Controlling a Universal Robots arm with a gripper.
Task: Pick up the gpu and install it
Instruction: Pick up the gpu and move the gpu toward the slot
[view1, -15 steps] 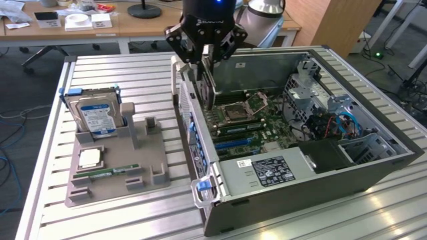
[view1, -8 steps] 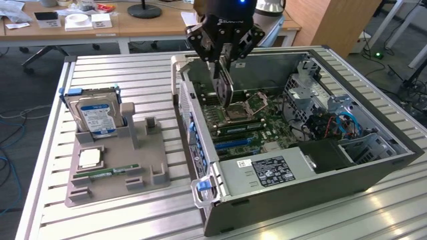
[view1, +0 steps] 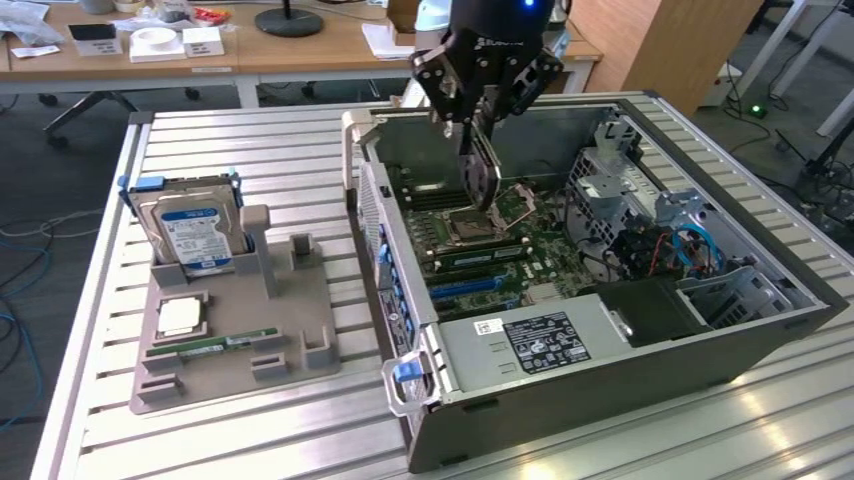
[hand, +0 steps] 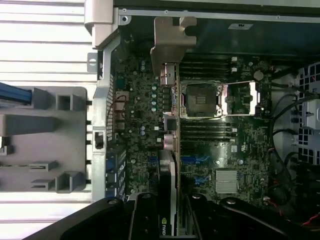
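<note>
My gripper (view1: 475, 118) is shut on the gpu (view1: 479, 168), a thin dark card that hangs edge-down over the open computer case (view1: 747, 340). The card's lower edge is well above the motherboard (view1: 487, 250), near the CPU socket (view1: 481, 218). In the wrist view the gpu (hand: 168, 172) shows edge-on, and its silver bracket (hand: 171, 39) points toward the case's rear wall. The black fingers (hand: 142, 220) clamp the card from both sides, with the motherboard (hand: 235, 145) and its slots below.
A grey fixture tray (view1: 287, 330) on the slatted metal table (view1: 254, 150) holds a hard drive (view1: 195, 232), a CPU chip (view1: 180, 316) and a green memory stick (view1: 214, 345). The power supply (view1: 545, 342) and drive cages (view1: 641, 215) crowd the case interior.
</note>
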